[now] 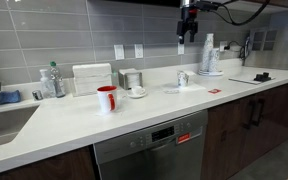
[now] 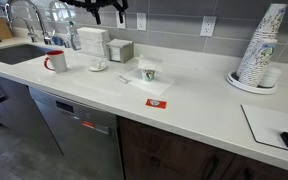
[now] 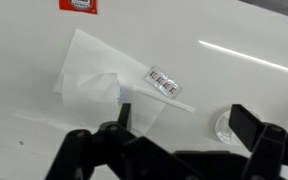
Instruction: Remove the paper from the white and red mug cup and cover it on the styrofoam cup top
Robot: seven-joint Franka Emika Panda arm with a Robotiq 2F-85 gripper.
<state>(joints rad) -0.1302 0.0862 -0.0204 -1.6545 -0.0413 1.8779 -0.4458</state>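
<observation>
The red and white mug (image 1: 106, 98) stands on the white counter and also shows in an exterior view (image 2: 56, 61). The styrofoam cup (image 1: 182, 78) stands upright mid-counter, also seen in an exterior view (image 2: 148, 72). A white paper (image 3: 96, 78) lies flat on the counter beside that cup, faint in an exterior view (image 1: 171, 89). A stir stick (image 3: 154, 98) and a small packet (image 3: 164, 83) lie on it. My gripper (image 1: 188, 30) hangs high above the cup and paper, open and empty; its fingers frame the wrist view (image 3: 184, 125). A round rim (image 3: 227, 124) shows by one finger.
A white cup on a saucer (image 1: 137, 92), a napkin dispenser (image 1: 92, 79) and a tin (image 1: 132, 78) stand near the mug. A stack of cups on a plate (image 2: 258, 48) stands by the wall. A red packet (image 2: 156, 102) lies near the front edge. The sink (image 2: 24, 50) is at one end.
</observation>
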